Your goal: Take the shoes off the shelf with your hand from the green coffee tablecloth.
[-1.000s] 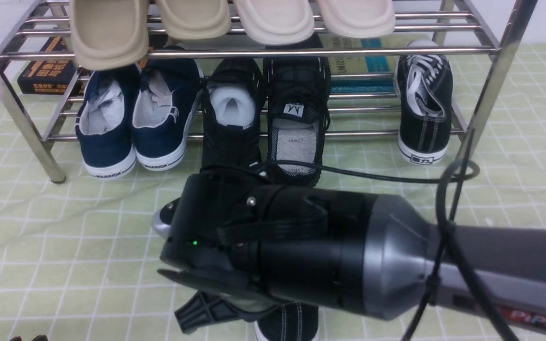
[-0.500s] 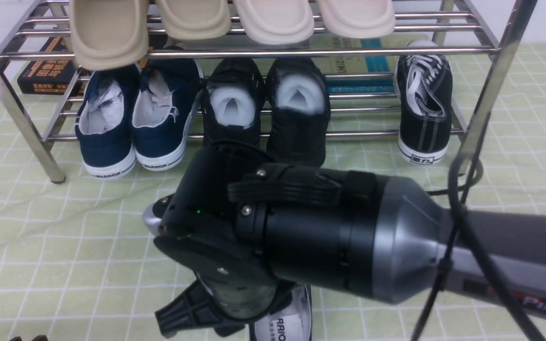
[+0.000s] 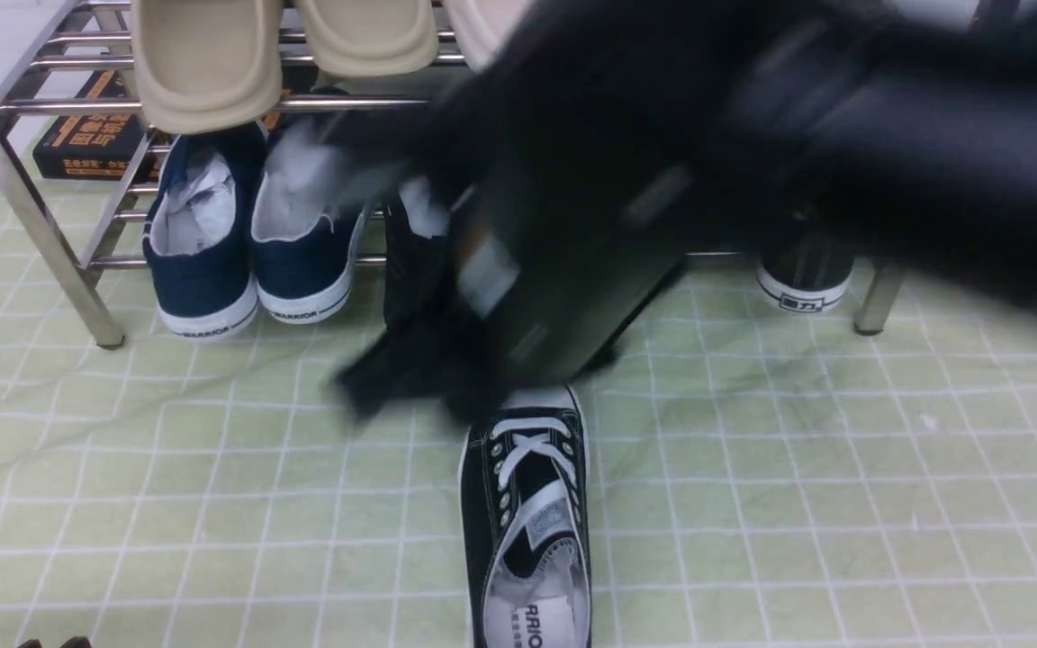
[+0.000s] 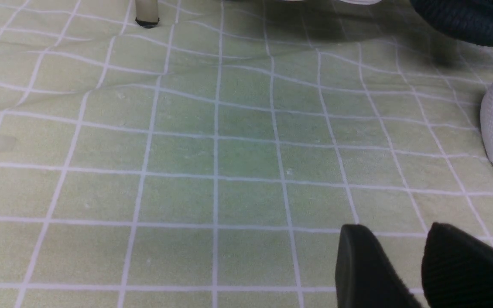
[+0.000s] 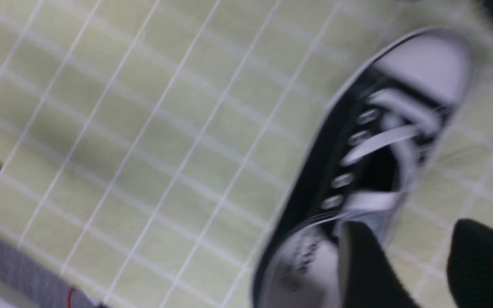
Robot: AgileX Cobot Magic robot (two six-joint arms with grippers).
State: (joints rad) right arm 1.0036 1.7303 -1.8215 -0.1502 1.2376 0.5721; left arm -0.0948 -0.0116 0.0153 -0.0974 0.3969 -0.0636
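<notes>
Left jaws are hovering over the pale green grid-lined cloth (image 4: 212, 171), slightly parted, empty. 1 black canvas sneaker with white toe cap (image 3: 526, 513) is lying flat mid-cloth, clear of the chrome tube rack (image 3: 59, 106). Right jaws are hanging above it, parted, empty, probably freed for sneaker 2 (image 3: 802, 281), sitting on the lower tier, far right.

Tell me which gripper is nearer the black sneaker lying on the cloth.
Right. The right gripper hangs just over the sneaker; the left gripper sits well aside, bare tablecloth between them.
</notes>
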